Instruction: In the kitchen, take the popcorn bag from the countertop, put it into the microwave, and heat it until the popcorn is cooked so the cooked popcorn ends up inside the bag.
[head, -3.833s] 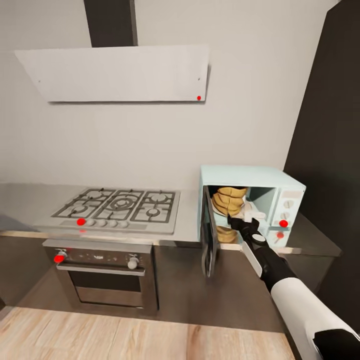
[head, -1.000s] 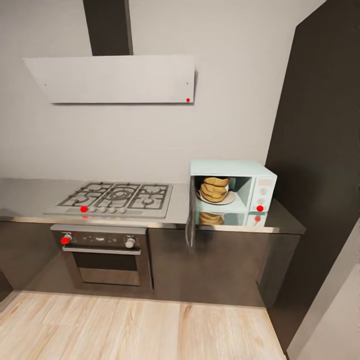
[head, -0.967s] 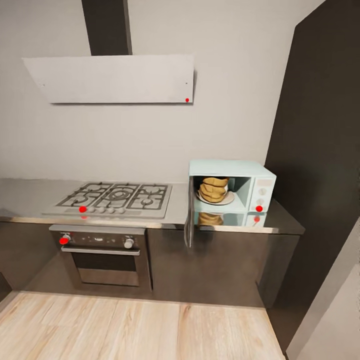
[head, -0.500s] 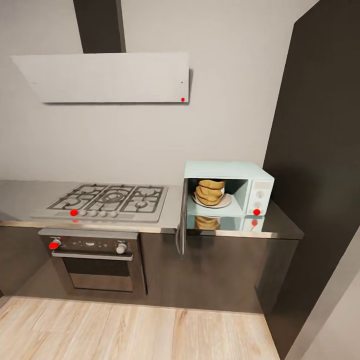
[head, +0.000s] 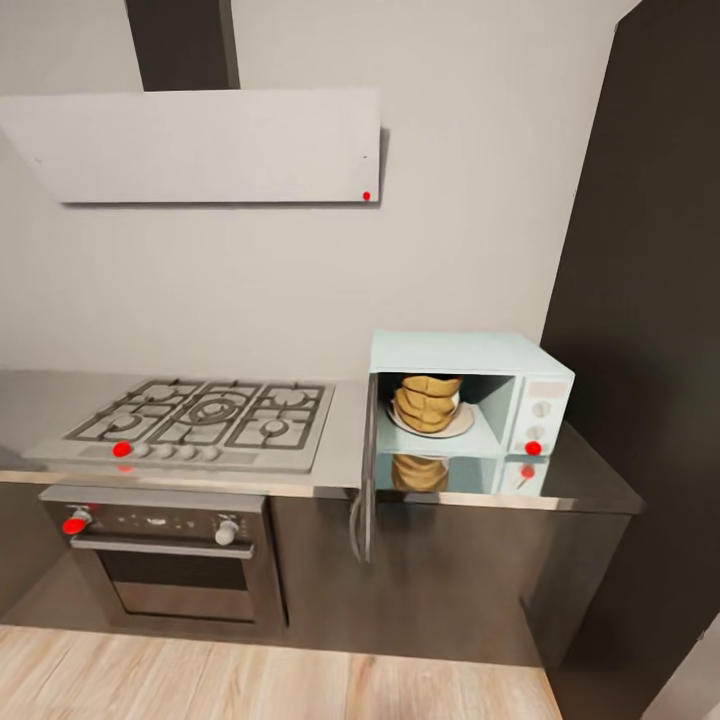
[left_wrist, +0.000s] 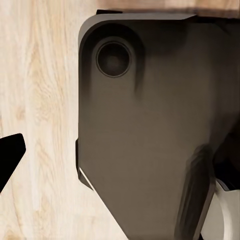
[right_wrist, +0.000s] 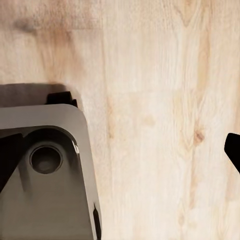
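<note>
The pale mint-blue microwave (head: 540, 366) stands on the grey countertop (head: 338, 445) with its door (head: 366, 482) swung wide open. Inside it, the tan popcorn bag (head: 427, 402) sits upright on a white plate (head: 462, 424), and its reflection shows on the shiny top below. No popcorn is visible. Both arms hang low. In the left wrist view my left gripper (left_wrist: 120, 160) is open over the robot's dark base (left_wrist: 145, 125) and the wooden floor. My right gripper (right_wrist: 120, 155) is open above the floorboards (right_wrist: 160, 100) with nothing between its fingers.
A gas hob (head: 200, 415) lies left of the microwave, with a built-in oven (head: 170, 552) under it and a hood (head: 200, 145) above. A tall dark cabinet (head: 650, 300) rises at the right. Wooden floor (head: 200, 680) runs along the cabinet fronts.
My right arm has let go of the popcorn bag and drawn out of the microwave, leaving the bag on the plate. The camera backed away, then shifted; the door stays open.
</note>
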